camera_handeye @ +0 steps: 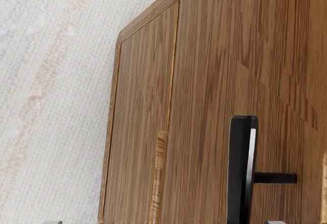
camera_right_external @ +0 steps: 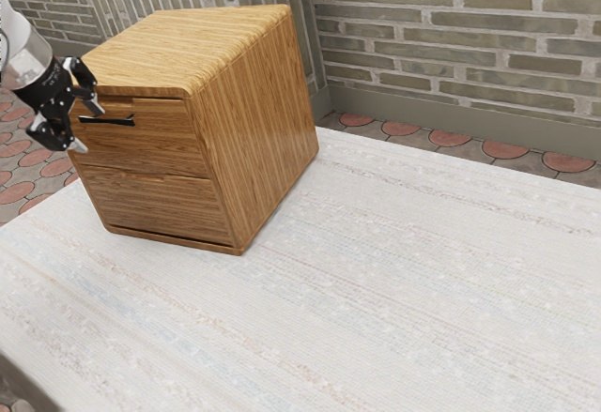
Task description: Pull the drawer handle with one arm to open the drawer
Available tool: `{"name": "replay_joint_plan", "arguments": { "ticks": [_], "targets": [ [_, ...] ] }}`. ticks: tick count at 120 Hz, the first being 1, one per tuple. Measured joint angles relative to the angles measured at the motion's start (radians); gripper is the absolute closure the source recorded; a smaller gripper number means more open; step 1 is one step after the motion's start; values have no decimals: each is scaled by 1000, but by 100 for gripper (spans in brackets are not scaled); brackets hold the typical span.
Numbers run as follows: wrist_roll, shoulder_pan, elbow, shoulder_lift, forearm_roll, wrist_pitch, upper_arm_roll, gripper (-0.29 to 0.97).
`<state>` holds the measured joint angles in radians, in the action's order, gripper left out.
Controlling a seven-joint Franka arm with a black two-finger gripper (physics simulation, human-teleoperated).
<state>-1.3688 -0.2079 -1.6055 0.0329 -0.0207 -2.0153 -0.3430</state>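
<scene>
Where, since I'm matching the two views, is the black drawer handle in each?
Exterior view: handle on the top drawer front, beside the gripper.
Wrist view: handle standing off that same front.
Shared landmark: the seam bordering that front.

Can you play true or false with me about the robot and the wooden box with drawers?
1. The cabinet looks like wood. True.
2. The hand is right by the handle on the top drawer. True.
3. The handle is white. False: it is black.
4. The cabinet stands on the floor. False: it stands on the table.
5. The wall behind is made of bricks. True.
</scene>
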Motion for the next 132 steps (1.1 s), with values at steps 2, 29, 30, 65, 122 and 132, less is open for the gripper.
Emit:
{"name": "replay_joint_plan", "arguments": {
  "ticks": [2,29,30,65,122,132],
  "targets": [
    [0,1,0,-1,0,0,0,19],
    [-1,7,-2,-4,-2,0,1,20],
    [-1,7,-2,-4,-2,0,1,20],
    [-2,3,-5,-4,-4,2,1,30],
    [-1,-6,-4,8,-5,25,0,70],
    [-1,-6,-4,12,-4,36,0,73]
  ]
}}
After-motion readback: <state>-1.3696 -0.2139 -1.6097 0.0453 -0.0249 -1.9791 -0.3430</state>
